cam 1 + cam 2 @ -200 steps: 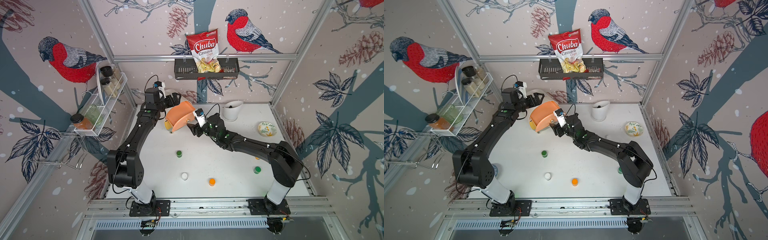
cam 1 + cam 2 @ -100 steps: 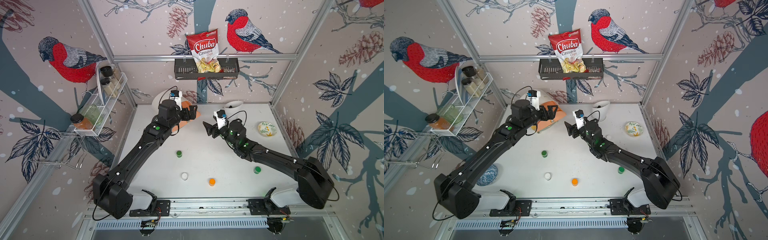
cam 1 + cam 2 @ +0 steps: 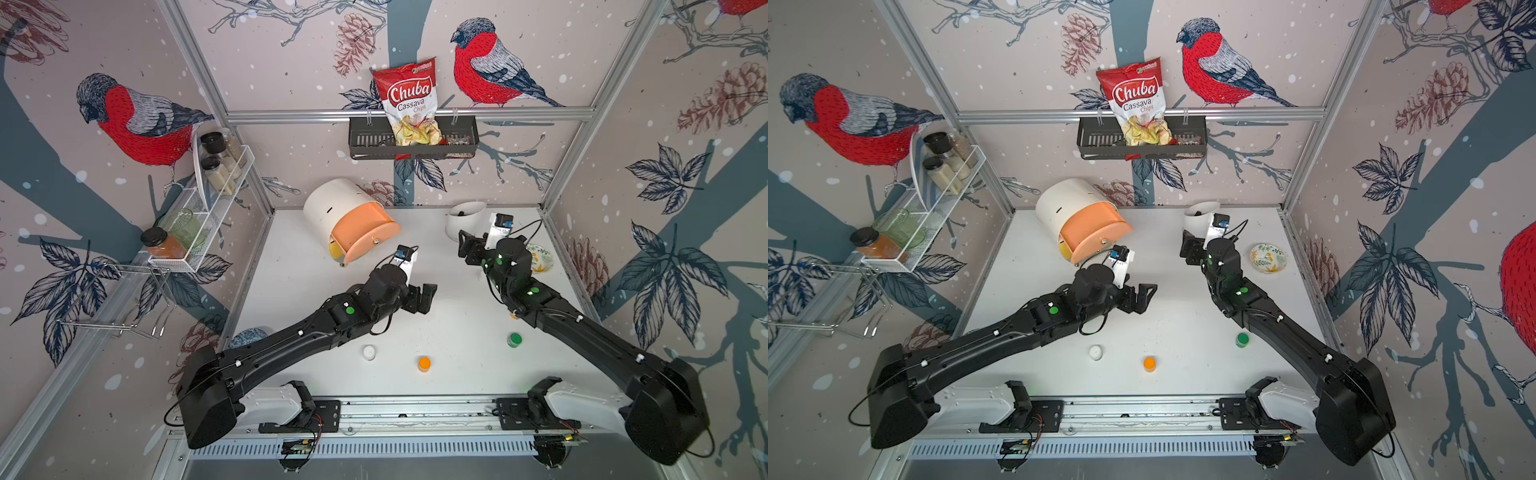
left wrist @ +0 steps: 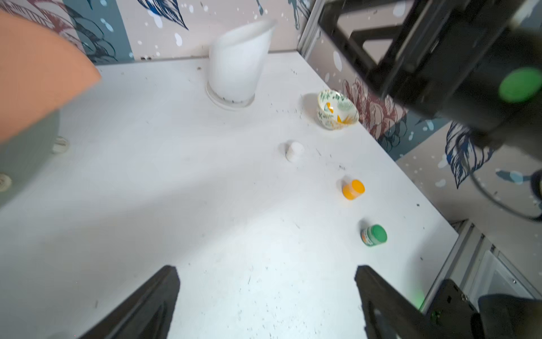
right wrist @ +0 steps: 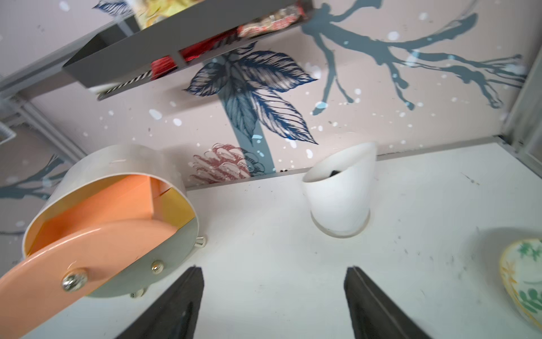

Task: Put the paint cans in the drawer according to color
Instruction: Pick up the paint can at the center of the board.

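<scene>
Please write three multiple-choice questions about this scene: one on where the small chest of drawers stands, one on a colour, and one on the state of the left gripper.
1. Where does the drawer chest stand?
A. At the back of the table, on the left arm's side.
B. At the table's front edge.
C. In the middle of the table.

2. What colour is the drawer front that is pulled out?
A. Grey-green.
B. Peach.
C. Yellow.

3. How is the left gripper?
A. Shut on an orange can.
B. Shut on a brass knob.
C. Open and empty.

Answers:
1 A: both top views show the chest by the back wall.
2 B: the peach front juts out from the chest.
3 C: in the left wrist view its jaws stand wide apart over bare table.
</scene>
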You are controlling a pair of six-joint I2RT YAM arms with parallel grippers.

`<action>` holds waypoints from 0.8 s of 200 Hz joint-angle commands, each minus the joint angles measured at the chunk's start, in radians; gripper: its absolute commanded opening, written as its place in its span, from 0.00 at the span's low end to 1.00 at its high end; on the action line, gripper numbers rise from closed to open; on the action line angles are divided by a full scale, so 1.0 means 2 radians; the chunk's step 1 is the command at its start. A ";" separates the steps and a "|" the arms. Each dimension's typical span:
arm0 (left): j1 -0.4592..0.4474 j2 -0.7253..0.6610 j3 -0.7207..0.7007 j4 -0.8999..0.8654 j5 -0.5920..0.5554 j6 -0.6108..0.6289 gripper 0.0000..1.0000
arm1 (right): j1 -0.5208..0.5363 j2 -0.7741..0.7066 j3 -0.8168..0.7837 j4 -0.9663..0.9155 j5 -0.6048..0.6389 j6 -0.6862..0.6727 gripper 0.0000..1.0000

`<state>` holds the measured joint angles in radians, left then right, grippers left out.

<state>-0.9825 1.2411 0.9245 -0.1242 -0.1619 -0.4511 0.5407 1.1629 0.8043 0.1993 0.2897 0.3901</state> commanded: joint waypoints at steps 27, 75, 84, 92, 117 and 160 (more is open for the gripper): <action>-0.072 -0.005 -0.044 -0.048 -0.046 -0.056 0.95 | -0.034 -0.016 -0.046 -0.007 -0.018 0.090 0.80; -0.144 0.033 -0.045 -0.112 -0.049 -0.082 0.88 | -0.038 0.016 -0.052 -0.002 -0.035 0.104 0.80; -0.155 0.044 -0.043 -0.119 -0.048 -0.088 0.86 | -0.039 0.020 -0.050 -0.002 -0.037 0.104 0.79; -0.164 0.057 -0.040 -0.129 -0.051 -0.094 0.86 | -0.039 0.022 -0.051 -0.001 -0.038 0.103 0.79; -0.181 0.099 -0.032 -0.152 -0.054 -0.109 0.83 | -0.040 0.027 -0.053 0.002 -0.037 0.106 0.79; -0.188 0.143 -0.023 -0.137 -0.030 -0.108 0.69 | -0.043 0.035 -0.049 0.001 -0.048 0.106 0.78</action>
<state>-1.3529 1.5005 0.8650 -0.3988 -0.2497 -0.6575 0.4568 1.2285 0.7006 0.1783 0.2188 0.6006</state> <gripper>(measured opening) 0.738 0.781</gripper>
